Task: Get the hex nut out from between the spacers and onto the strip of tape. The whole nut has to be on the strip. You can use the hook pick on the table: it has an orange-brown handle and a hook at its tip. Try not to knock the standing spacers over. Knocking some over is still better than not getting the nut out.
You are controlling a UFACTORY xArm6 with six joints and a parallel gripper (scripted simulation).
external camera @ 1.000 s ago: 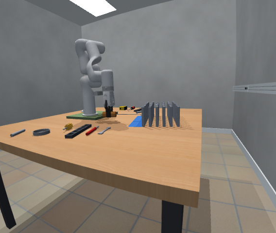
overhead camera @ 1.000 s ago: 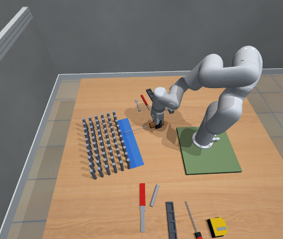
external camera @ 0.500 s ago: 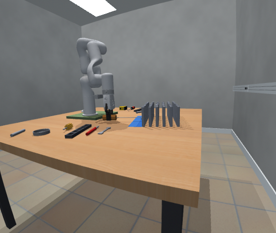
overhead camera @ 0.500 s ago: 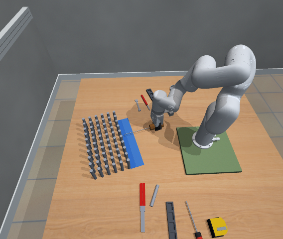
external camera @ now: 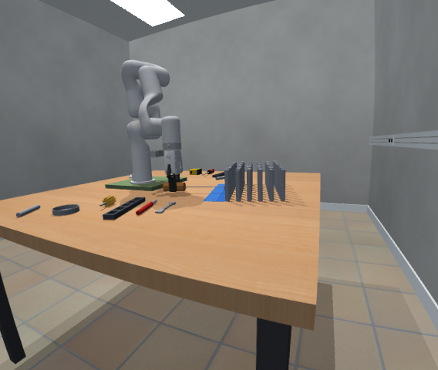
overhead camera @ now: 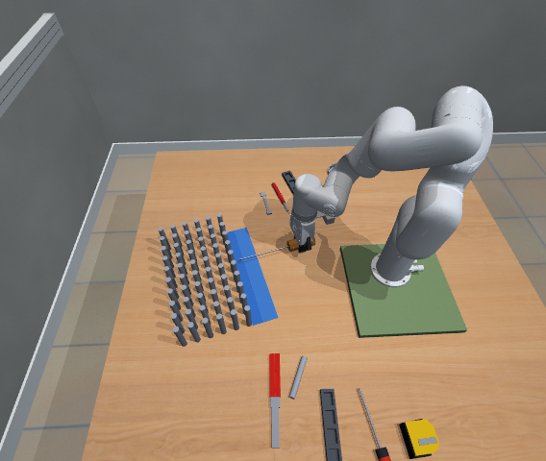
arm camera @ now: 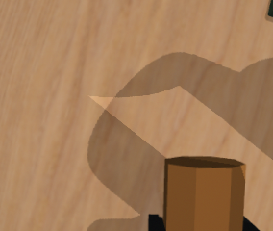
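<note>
The hook pick is already picked up: its orange-brown handle is pinched in the claw, low over the surface. The thin metal shaft is held roughly level and is pointed across the strip of tape towards the spacers, with its tip just at the near row. The hex nut cannot be made out in any view; it is presumably hidden among the spacers, and nothing is seen lying on the strip. So the retrieval itself is judged to be all still to do: the hook has to be threaded between the rows, the nut caught, and it drawn out fully onto the tape.

The spacers are plain grey cylinders, set upright in a tight, regular grid, all standing. The tape is a flat, matte blue band laid along the grid's edge. In the wrist view the handle is shown as a faceted prism with flat sides, above pale wood grain crossed by shadows.
</note>
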